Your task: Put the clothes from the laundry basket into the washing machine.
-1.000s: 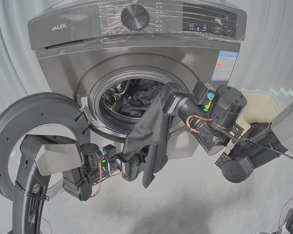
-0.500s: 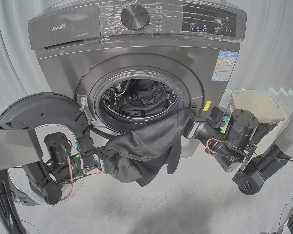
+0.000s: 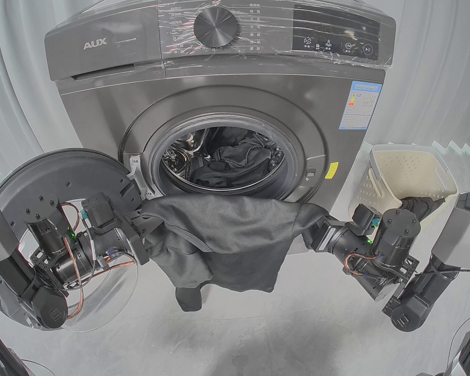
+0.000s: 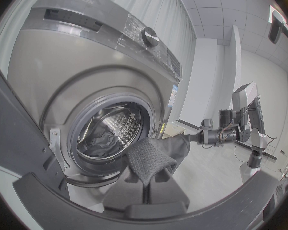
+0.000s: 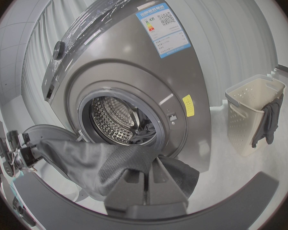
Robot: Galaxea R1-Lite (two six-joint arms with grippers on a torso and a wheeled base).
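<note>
Jaws clamped both ends of the dark garment [image 3: 224, 233], left gripper [image 3: 141, 226] and right gripper [image 3: 314, 226] holding it stretched just below the open mouth of the washing machine [image 3: 219, 92], door [image 3: 62, 181] beside the left, laundry basket [image 3: 408, 148] at far right.

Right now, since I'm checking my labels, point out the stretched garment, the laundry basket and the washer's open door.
stretched garment [image 3: 224, 228], head view, middle of the hanging cloth
laundry basket [image 3: 410, 173], head view, bare inner back wall
open door [image 3: 62, 176], head view, dark outer ring
</note>
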